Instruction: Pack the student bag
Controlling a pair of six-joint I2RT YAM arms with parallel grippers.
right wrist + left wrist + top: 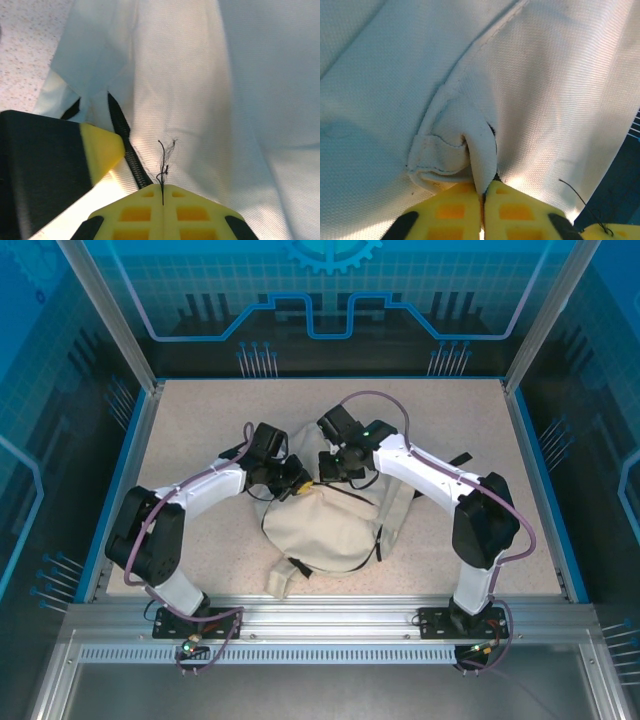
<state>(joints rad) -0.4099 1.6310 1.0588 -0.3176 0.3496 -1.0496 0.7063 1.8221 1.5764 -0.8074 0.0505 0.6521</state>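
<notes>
Student bag (pixel 320 530): soft, woven cream fabric

Cool, even light from above, shadows soft; up close the bag (pixel 530 100) glares warm near the bottom, foreground blurry.

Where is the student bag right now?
In the top view the student bag lies near the middle of the table, slightly towards the near edge, with the left gripper and right gripper close together over it.
</notes>
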